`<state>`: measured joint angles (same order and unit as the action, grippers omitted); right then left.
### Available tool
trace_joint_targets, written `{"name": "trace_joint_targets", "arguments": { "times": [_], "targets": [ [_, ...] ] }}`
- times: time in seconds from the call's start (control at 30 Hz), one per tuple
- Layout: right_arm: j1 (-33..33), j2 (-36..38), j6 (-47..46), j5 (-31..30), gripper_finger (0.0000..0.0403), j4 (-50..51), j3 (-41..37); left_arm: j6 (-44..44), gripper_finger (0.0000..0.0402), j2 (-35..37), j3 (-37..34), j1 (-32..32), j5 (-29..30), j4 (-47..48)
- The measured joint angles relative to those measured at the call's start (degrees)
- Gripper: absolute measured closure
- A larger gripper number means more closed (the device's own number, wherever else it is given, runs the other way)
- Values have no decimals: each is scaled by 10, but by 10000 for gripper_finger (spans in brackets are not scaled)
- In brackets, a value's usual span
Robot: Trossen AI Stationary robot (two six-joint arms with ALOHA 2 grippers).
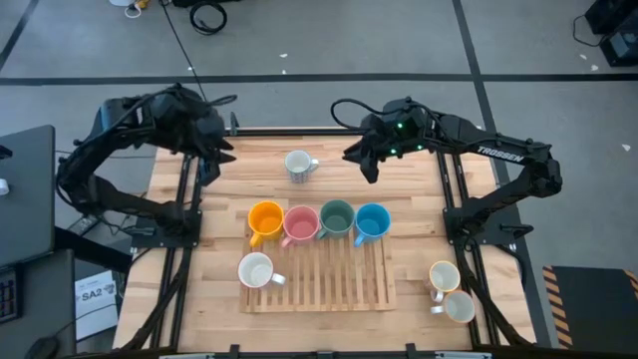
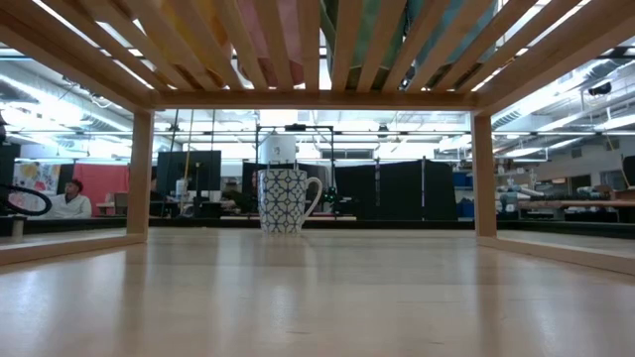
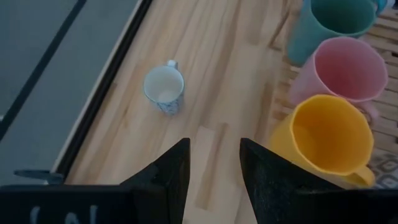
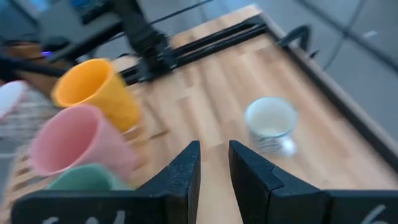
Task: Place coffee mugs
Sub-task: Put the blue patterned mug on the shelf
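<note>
Standing alone near far edge: patterned mug (image 1: 298, 166)

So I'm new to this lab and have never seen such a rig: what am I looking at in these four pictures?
Two dark robot arms work at a wooden table. One picture looks straight down, one looks level across the tabletop, and two come from cameras on the arms' wrists. On a slatted rack stand orange, pink, green and blue mugs plus a white mug. A patterned mug stands alone on the table, and two cream mugs sit at its right edge. The left gripper and right gripper hover slightly open, holding nothing.
</note>
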<state>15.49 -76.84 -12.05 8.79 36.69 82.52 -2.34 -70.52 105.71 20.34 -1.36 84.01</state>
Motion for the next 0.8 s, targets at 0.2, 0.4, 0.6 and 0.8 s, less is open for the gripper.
{"name": "trace_joint_targets", "arguments": {
  "times": [0.2,0.4,0.6,0.8],
  "targets": [
    [1,0,58,-82,313,-35,0,-56,255,-19,0,64,-52,-44],
    [9,0,78,-96,313,-95,0,-79,255,-75,0,137,-69,-81],
    [17,0,82,-94,313,-113,0,-107,255,-160,0,193,-75,-106],
    [27,0,82,-93,313,-110,0,-123,255,-248,0,230,-132,-105]
  ]
}}
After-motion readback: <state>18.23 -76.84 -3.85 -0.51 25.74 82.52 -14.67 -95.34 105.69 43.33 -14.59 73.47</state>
